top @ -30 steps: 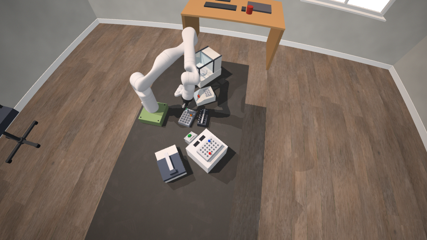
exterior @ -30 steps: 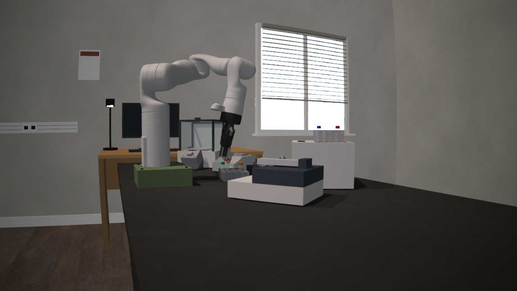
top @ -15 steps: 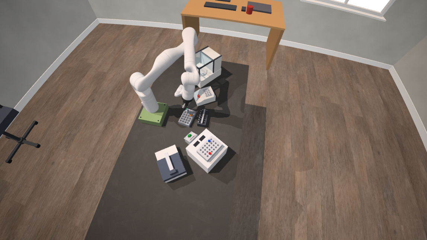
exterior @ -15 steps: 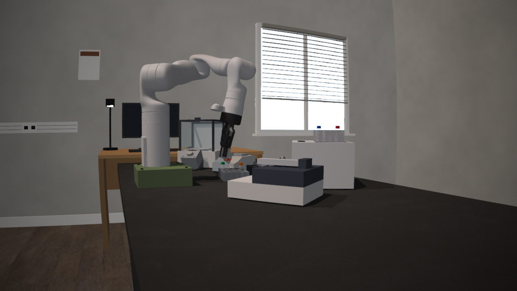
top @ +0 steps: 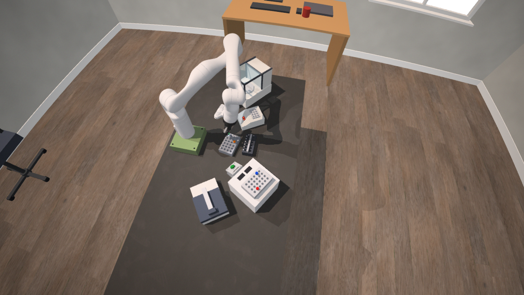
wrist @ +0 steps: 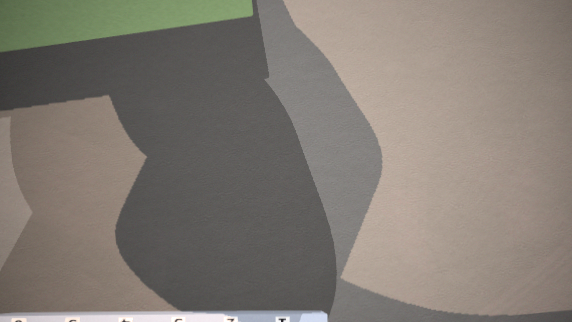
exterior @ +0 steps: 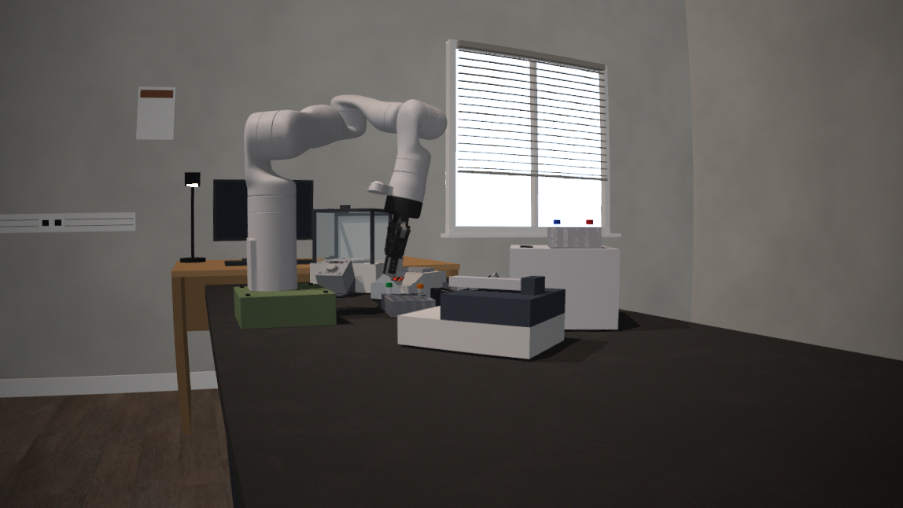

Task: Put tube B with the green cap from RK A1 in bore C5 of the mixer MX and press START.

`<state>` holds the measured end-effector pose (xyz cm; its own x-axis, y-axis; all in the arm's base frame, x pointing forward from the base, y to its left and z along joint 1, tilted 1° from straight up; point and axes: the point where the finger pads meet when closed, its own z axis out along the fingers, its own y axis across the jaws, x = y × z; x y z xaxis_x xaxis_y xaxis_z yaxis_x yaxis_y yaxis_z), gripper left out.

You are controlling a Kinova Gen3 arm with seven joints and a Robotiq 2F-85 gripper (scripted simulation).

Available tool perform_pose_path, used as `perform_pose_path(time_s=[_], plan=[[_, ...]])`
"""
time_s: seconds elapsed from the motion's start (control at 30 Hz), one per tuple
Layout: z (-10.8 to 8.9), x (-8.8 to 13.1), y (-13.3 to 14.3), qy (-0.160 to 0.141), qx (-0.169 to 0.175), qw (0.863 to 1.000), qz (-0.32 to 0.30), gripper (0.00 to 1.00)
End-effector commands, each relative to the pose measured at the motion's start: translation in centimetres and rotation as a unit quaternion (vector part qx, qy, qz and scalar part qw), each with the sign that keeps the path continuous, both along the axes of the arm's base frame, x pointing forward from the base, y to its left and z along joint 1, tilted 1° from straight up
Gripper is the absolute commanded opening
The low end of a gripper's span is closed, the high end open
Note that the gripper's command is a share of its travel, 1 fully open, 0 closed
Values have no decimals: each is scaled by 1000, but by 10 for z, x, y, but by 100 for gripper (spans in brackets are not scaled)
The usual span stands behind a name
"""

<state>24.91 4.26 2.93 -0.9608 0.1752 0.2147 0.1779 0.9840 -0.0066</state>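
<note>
- Arm (top: 233,60) (exterior: 271,138): reaches over the tube rack from its green base; its forearm and wrist hide part of the stations beyond.
- Mixer (top: 254,204) (exterior: 563,284): to the right of the rack, apart from it, carrying blue- and red-capped tubes; bore C5 and the top lamps cannot be made out.
- Tube rack (top: 227,153) (exterior: 407,307) (wrist: 305,318): the landmark; the wrist view cuts it to a labelled strip.
- Gripper (top: 225,130) (exterior: 390,273): above the rack's A1 end, fingers partly open, holding nothing. Descending off-centre could strike the cap or shift the unfixed rack; a slanted pull could bind the tube.
- Tube B (top: 228,134) (exterior: 388,285): green-capped, in the rack; its body is hidden and the wrist view omits it, so finger alignment is uncertain.
</note>
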Motion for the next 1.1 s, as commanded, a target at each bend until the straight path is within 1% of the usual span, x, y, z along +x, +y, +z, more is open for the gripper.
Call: perform_pose_path(time_s=[0.0,0.67,1.07], plan=[[0,0,0,0,0,1000,0,42],[0,0,0,-1,0,1000,0,42],[-3,0,0,0,0,1000,0,42]])
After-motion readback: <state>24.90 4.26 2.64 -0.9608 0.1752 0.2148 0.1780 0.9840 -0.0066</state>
